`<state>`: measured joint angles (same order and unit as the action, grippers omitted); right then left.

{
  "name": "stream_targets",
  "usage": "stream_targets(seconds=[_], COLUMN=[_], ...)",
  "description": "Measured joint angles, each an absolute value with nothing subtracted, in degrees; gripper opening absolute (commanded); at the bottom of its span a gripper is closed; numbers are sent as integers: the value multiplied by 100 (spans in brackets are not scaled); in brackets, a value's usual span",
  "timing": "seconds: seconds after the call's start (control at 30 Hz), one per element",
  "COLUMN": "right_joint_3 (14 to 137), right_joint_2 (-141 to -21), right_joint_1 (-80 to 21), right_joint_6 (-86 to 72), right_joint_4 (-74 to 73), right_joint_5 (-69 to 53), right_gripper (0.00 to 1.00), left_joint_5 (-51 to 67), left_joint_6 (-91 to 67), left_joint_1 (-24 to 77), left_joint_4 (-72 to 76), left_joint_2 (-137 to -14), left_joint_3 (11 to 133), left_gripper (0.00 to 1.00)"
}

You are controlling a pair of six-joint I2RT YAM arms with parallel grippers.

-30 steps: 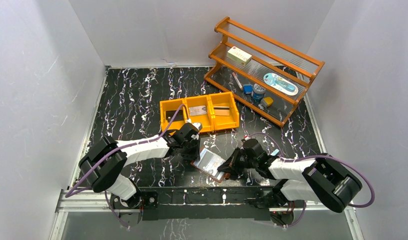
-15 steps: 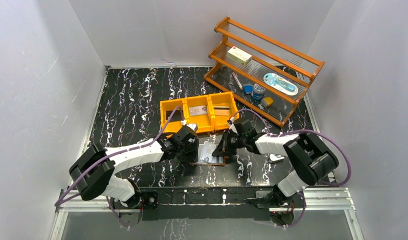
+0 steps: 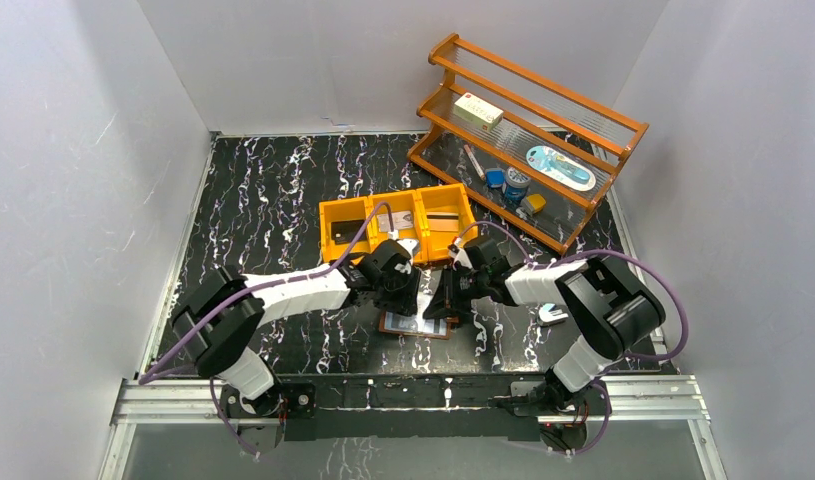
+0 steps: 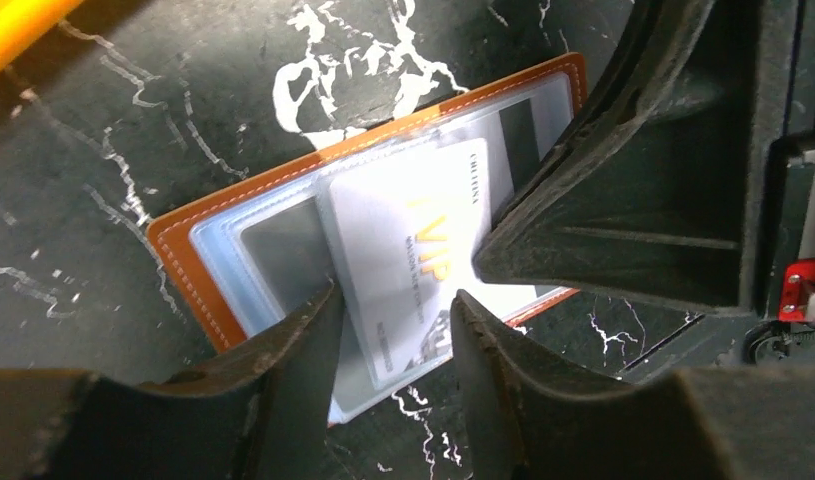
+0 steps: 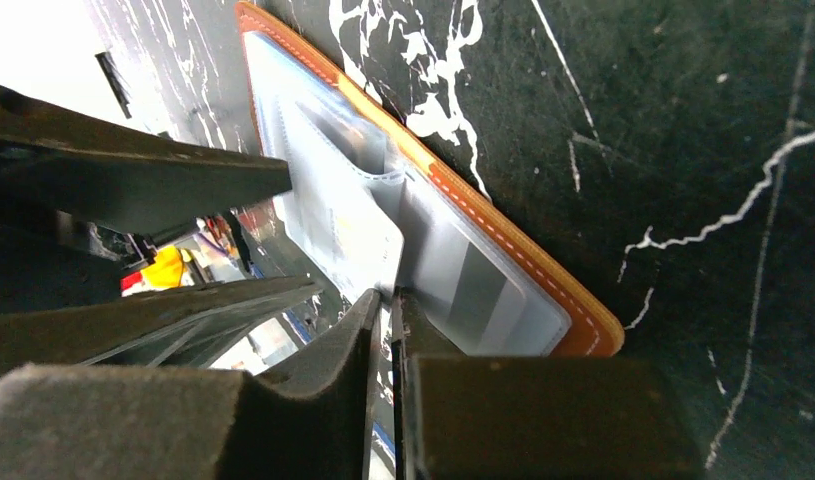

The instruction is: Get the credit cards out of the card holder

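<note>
The brown card holder (image 3: pixel 415 324) lies open on the black table, clear sleeves up. In the left wrist view a silvery credit card (image 4: pixel 408 265) marked VIP sits in a sleeve of the card holder (image 4: pixel 183 250). My left gripper (image 4: pixel 393 312) is open, one finger on each side of that card's lower end. My right gripper (image 5: pixel 388 300) is all but shut, only a thin slit showing, on the edge of a raised sleeve (image 5: pixel 343 220). From above, both grippers, left (image 3: pixel 403 292) and right (image 3: pixel 445 302), meet over the holder. Other cards (image 3: pixel 393 221) lie in the orange bin.
The orange three-compartment bin (image 3: pixel 398 243) stands just behind the grippers. An orange wooden rack (image 3: pixel 528 140) with small items fills the back right. A small white-and-blue piece (image 3: pixel 553 315) lies on the table under the right arm. White walls close in on both sides.
The right arm swung left and away from the front edge, bringing the card holder from a tilted hold to lying flat between the grippers. The left jaws have opened wider.
</note>
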<state>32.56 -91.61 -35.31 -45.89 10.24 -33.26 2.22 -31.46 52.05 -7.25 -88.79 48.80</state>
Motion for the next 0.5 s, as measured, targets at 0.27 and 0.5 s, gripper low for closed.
stream_targets(seconds=[0.27,0.5], right_joint_3=[3002,2797], right_joint_2=[-9220,-9214], right_joint_1=[-3527,-3527], right_joint_6=[-5223,-5581], right_joint_4=[1649,2027], right_joint_5=[-3389,-3398], right_gripper=[19,12], left_joint_5=[327,244], left_joint_6=[-3140,-3264], left_joint_1=[5181,5183], left_joint_4=[-480,-333], left_joint_2=[-9030,-8886], left_joint_3=[4775,4558], left_gripper=[29,27])
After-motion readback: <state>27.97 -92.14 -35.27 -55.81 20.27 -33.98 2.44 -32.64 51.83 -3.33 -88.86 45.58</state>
